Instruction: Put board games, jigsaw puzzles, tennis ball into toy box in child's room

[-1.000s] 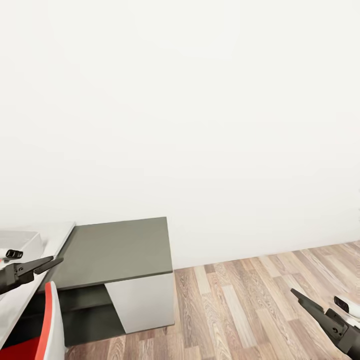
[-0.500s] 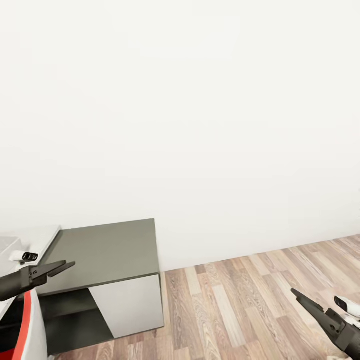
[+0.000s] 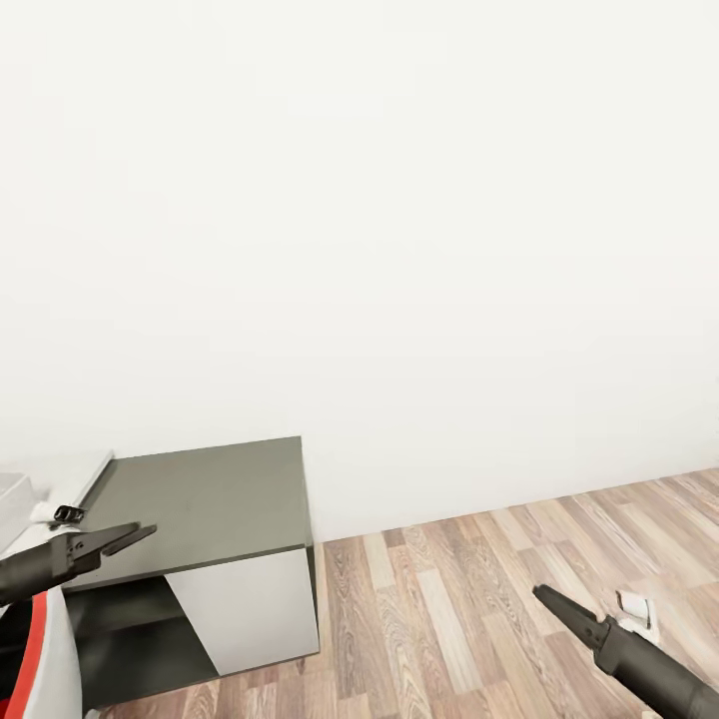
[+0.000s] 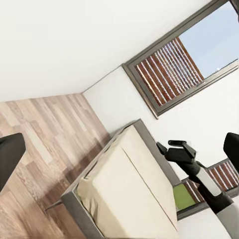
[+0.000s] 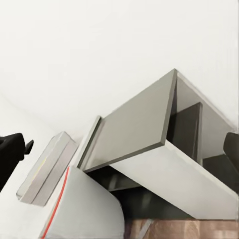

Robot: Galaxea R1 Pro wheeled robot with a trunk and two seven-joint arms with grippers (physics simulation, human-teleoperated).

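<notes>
The table's lower dark-grey section (image 3: 205, 504) stands against the white wall at the head view's left, with a strip of its pale top (image 3: 70, 477) beside it. My left gripper (image 3: 128, 537) hovers open at that section's near left corner, holding nothing. Over the wood floor at the lower right, my right gripper (image 3: 547, 597) is open and empty. The right wrist view looks at the same dark-grey section (image 5: 134, 127) and the light-grey toy box (image 5: 47, 169), which has a thin coloured strip along it. The bed (image 4: 134, 189) with its cream mattress lies in the left wrist view.
A white chair with red trim (image 3: 45, 649) sits at the bottom left, close under my left arm; it is also in the right wrist view (image 5: 87, 211). Wood-plank floor (image 3: 469, 599) stretches right of the table. A window with blinds (image 4: 174, 67) is above the bed.
The whole view has swung right, so the table sits further left in the picture. My right gripper has moved left and rolled. The left gripper has moved a little right.
</notes>
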